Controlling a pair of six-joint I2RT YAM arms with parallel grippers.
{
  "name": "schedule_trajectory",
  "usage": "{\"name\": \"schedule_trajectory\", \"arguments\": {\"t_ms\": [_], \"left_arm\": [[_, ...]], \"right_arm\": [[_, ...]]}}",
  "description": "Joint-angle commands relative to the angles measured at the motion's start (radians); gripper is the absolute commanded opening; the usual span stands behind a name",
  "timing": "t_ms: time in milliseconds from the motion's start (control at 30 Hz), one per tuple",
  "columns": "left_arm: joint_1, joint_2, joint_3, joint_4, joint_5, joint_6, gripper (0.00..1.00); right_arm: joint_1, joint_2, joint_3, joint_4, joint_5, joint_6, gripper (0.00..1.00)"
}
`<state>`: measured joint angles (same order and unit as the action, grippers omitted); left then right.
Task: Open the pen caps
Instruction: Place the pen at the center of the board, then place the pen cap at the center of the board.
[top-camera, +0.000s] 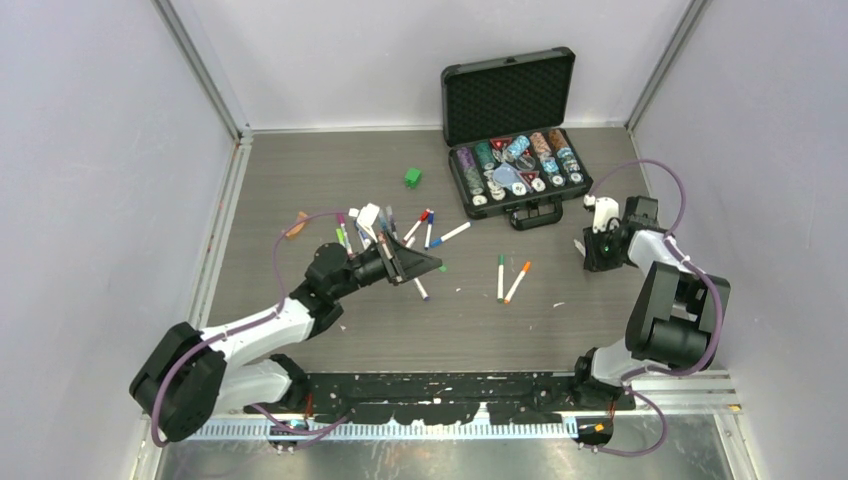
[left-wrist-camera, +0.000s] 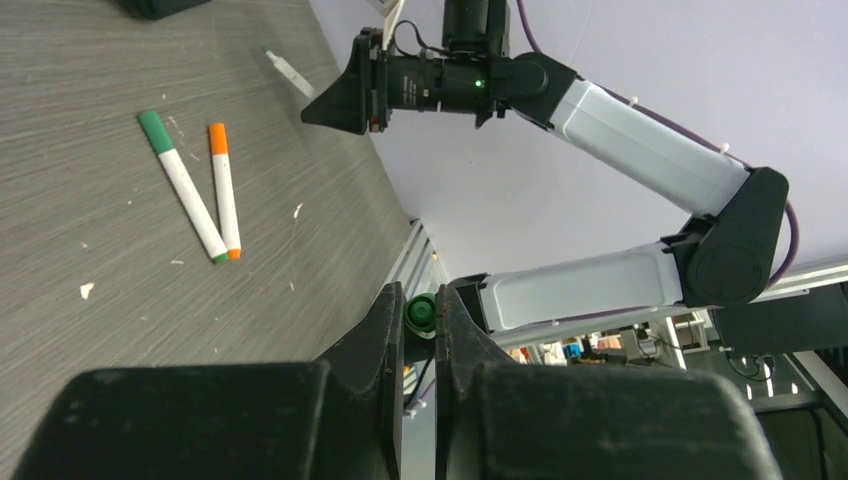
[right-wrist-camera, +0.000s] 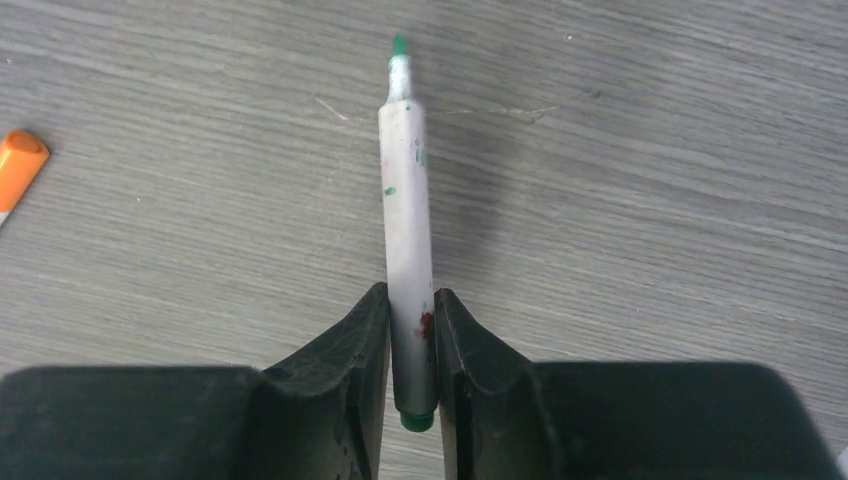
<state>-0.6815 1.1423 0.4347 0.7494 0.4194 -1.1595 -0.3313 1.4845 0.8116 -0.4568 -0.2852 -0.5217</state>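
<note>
Left of the case (top-camera: 508, 95), the left claw (left-wrist-camera: 420, 300) pinches a green cap (left-wrist-camera: 421, 318); right of it, the right claw (right-wrist-camera: 411, 295) pinches the bared pen (right-wrist-camera: 405, 180), tip pointing outward.

left arm (top-camera: 262, 330) stretches high from its base toward table centre, left gripper (left-wrist-camera: 420, 300) pointing right, jaws pinched tight on a green cap (left-wrist-camera: 421, 315). right arm (top-camera: 655, 246) is folded at the elbow. i note the right gripper (right-wrist-camera: 410, 305) aims left, jaws closed on a pen (right-wrist-camera: 407, 200).
</note>
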Motion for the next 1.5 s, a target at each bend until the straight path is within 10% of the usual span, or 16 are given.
{"name": "schedule_trajectory", "arguments": {"t_ms": [0, 800, 1167, 1467], "left_arm": [[-0.004, -0.035, -0.019, 0.015, -0.003, 0.019, 0.00], [-0.013, 0.095, 0.112, -0.191, 0.026, 0.040, 0.00], [-0.057, 0.433, 0.620, -0.866, -0.111, 0.415, 0.00], [-0.104, 0.777, 0.989, -1.042, -0.220, 0.562, 0.00]], "right_arm": [[-0.002, 0.007, 0.014, 0.083, 0.001, 0.001, 0.31], [-0.029, -0.122, 0.198, -0.228, -0.133, -0.022, 0.52], [-0.029, -0.447, 0.261, -0.484, -0.386, 0.109, 0.59], [-0.030, -0.515, 0.132, -0.376, -0.406, 0.208, 0.64]]}}
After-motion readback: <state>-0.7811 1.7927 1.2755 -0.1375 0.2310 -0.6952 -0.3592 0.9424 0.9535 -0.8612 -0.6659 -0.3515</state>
